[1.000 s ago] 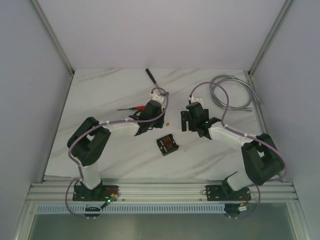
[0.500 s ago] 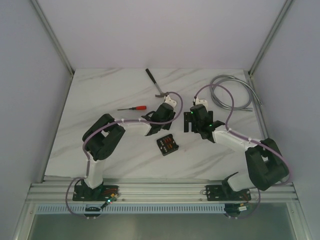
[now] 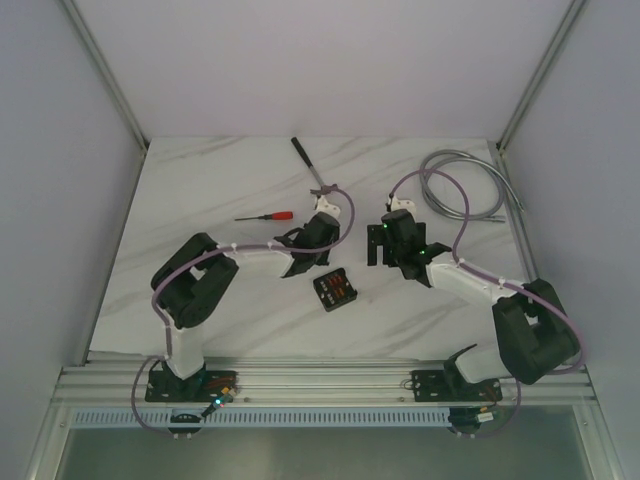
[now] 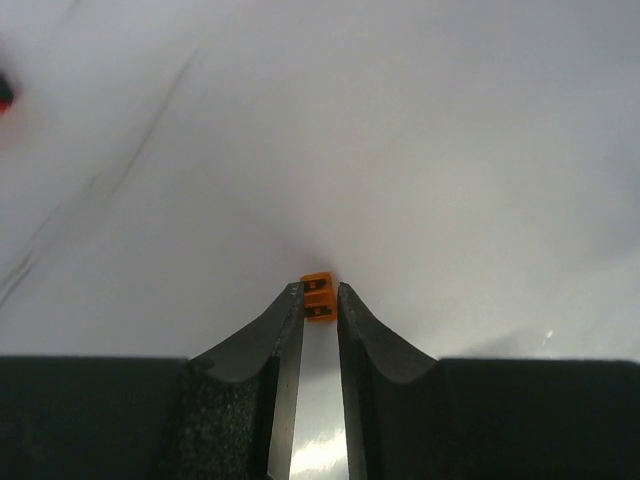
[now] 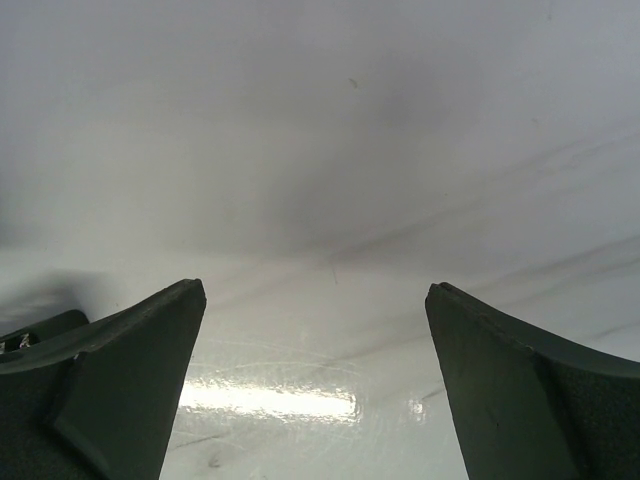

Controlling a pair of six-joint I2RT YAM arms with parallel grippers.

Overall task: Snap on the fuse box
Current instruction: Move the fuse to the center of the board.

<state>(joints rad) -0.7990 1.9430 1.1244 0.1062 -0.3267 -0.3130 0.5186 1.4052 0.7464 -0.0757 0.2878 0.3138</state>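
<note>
Fuse pinch, then seat it

Left gripper [image 4: 318, 300] has its jaws nearly together, pinching an orange fuse [image 4: 318, 292] at the very tips; lift it straight and level; fuse box [image 3: 334, 289] lies on the table [image 3: 200, 200] between both arms; right gripper [image 5: 315, 288], spread wide and empty, could steady it.

One fuse box [image 3: 334, 290], several fuses [image 4: 318, 297], one screwdriver [image 3: 266, 216], one hammer [image 3: 310, 163], one cable [image 3: 506, 181]

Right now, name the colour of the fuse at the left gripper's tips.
Orange fuse, clearest in left wrist view.
</note>
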